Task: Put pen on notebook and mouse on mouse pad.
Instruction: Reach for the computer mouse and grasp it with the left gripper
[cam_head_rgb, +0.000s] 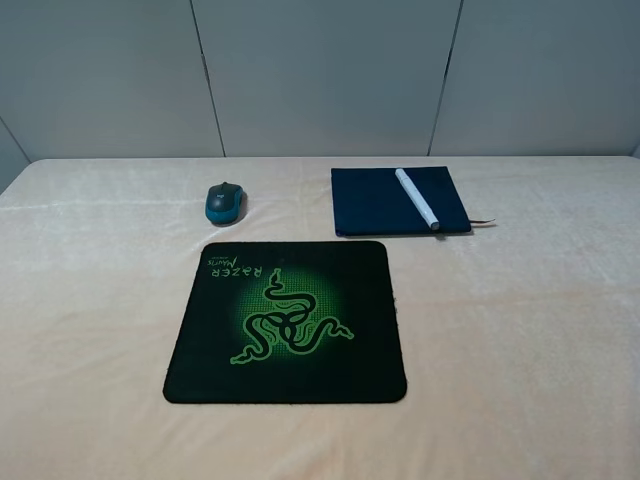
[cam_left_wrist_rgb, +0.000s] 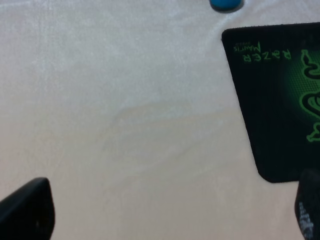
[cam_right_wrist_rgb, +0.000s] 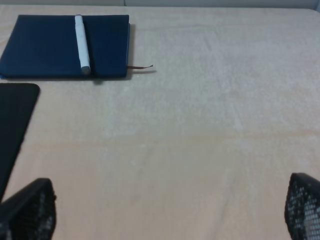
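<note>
Your left end effector (cam_left_wrist_rgb: 167, 215) and right end effector (cam_right_wrist_rgb: 165, 210) both hang spread wide, gripping nothing. The pen (cam_head_rgb: 417, 198) lies across the notebook (cam_head_rgb: 375, 205). The mouse (cam_head_rgb: 225, 202) sits on the tabletop (cam_head_rgb: 520, 330) just beyond the mouse pad (cam_head_rgb: 288, 322), off it.

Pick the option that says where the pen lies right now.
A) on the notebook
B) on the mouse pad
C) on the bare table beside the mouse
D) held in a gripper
A: the pen rests slantwise on the cover of the notebook, with no gripper near it.
</note>
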